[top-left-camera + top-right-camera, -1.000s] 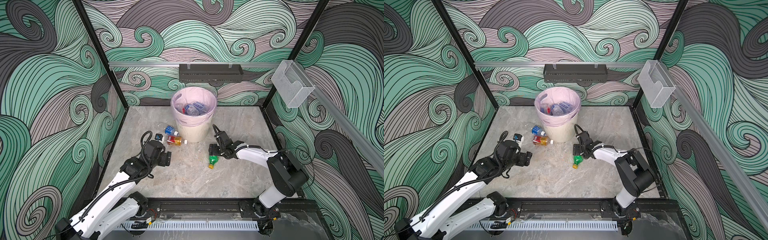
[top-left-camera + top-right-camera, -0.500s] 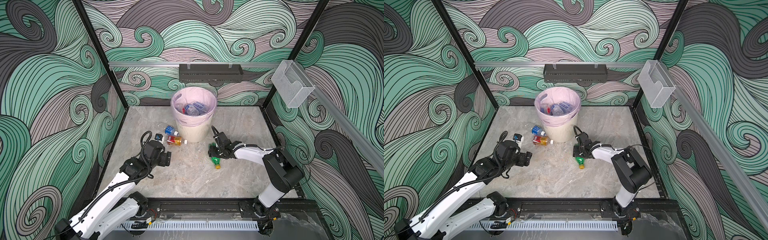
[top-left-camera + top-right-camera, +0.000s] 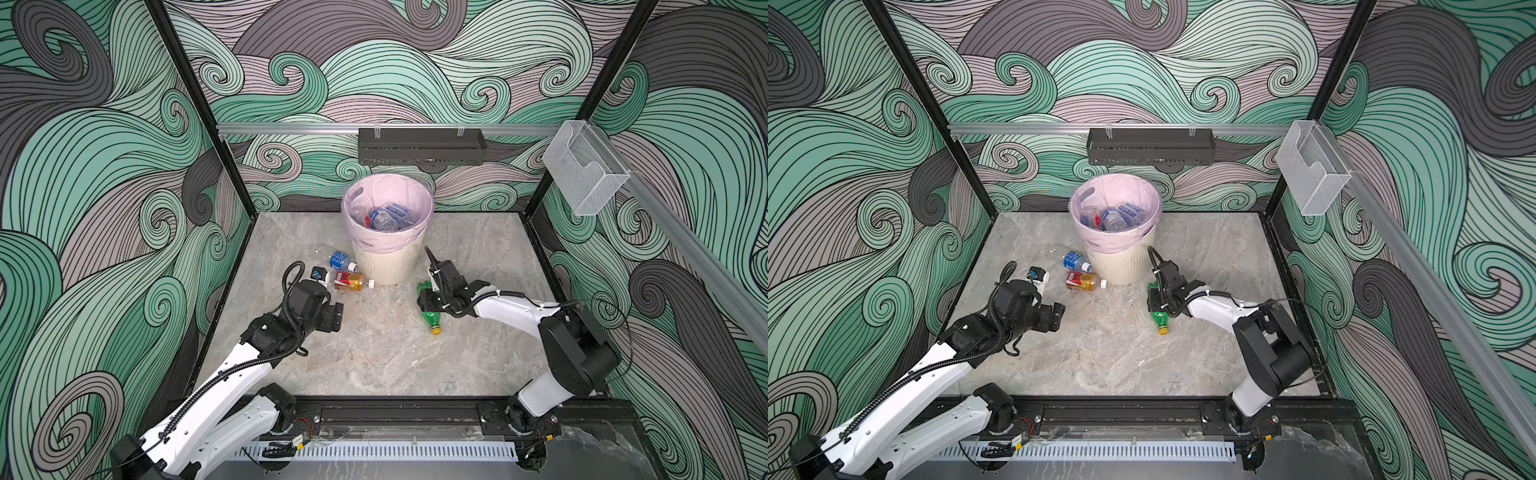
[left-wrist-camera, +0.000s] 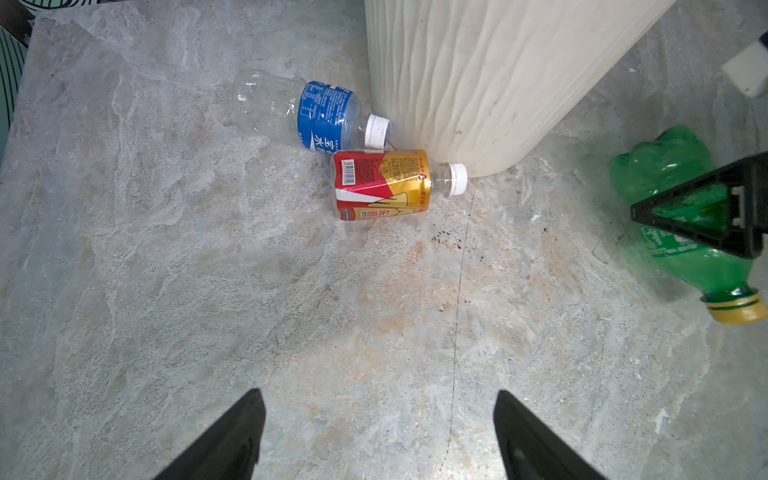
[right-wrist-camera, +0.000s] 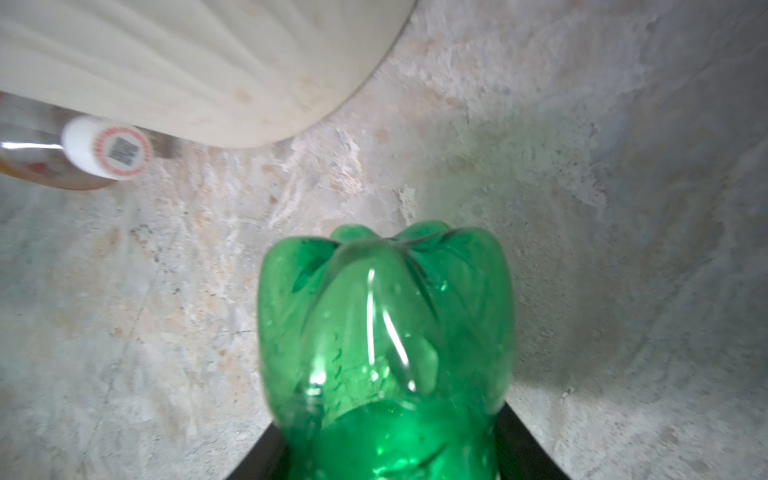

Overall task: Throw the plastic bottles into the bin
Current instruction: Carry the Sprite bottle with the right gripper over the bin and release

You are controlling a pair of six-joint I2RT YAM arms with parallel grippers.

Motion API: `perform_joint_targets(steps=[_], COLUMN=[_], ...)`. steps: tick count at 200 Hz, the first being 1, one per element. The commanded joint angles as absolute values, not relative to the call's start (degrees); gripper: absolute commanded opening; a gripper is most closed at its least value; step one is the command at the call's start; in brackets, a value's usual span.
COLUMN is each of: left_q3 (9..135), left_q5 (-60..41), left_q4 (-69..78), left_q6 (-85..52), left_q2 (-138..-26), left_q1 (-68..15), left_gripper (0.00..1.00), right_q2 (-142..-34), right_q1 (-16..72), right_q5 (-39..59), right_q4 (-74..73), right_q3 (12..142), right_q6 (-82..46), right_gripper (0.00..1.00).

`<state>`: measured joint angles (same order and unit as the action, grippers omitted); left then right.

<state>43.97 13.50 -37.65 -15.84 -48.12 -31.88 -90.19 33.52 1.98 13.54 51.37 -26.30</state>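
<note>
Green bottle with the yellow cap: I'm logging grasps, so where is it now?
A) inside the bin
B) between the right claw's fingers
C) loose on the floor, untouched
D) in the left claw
B: the right wrist view shows the green bottle flanked by the right claw's black fingers.

The right end effector [image 3: 432, 303] has settled over the green bottle [image 3: 430, 321], its jaws narrowed against the sides. The bottle has swung, base now toward the bin [image 3: 386, 266], yellow cap [image 3: 436, 331] pointing away.

Red-label btl [image 4: 380, 185] by bin [image 4: 498, 83]
</note>
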Motion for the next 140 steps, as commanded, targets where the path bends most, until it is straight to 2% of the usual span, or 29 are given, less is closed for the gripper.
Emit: perform_joint_targets(steps=[1,102,119,140], left_q3=[43.5,39.6,39.4,39.4], left_q5=[13.7,16.1,16.3,16.1], left_q4=[-36.3,-27.1,-26.3,-25.1], left_q6=[-15.2,-16.0,-16.0,-15.7], left_q2=[-47.6,-47.7,-48.3,-49.3], left_q1=[-31.3,-31.3,-31.3,-31.3], left_gripper=[0.88,0.88,0.88,0.88], right_q2=[-84.7,-60.7,-59.8,-63.6], right_q1=[33.7,33.7,33.8,33.8], right_q5=[2.4,8.8,8.0,7.5], right_q4=[13.0,7.0,7.2,8.5], right_q3=[52.3,48.7,51.0,60.5], right_q6=[-23.2,-15.6,-15.4,-14.1], right_gripper=[0.35,0.33,0.33,0.32])
